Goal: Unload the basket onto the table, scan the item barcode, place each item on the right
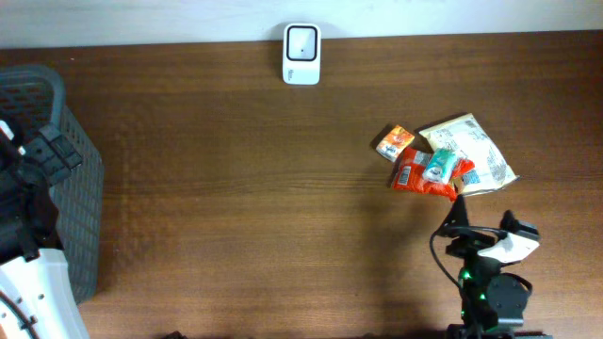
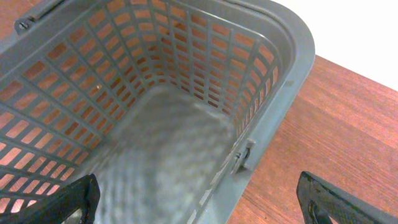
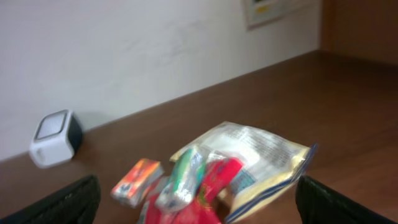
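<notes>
Left fingers [image 2: 65, 202] hanging wide open, empty, over grey basket [image 2: 273, 56]. Right fingers [image 3: 62, 202] gaping empty, facing snack packets [image 3: 211, 177] on worktop [image 3: 348, 93]; scanner [image 3: 53, 138] sitting beyond.

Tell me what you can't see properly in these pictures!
- Barcodes on the snack packets: too small in the overhead view, blurred in the right wrist view.
- Red packet: partly covered by the green packet lying on it.
- Basket: cut off by the overhead view's left edge and partly hidden under the left arm.
- Scanner screen: too small overhead, blurred in the right wrist view.
</notes>
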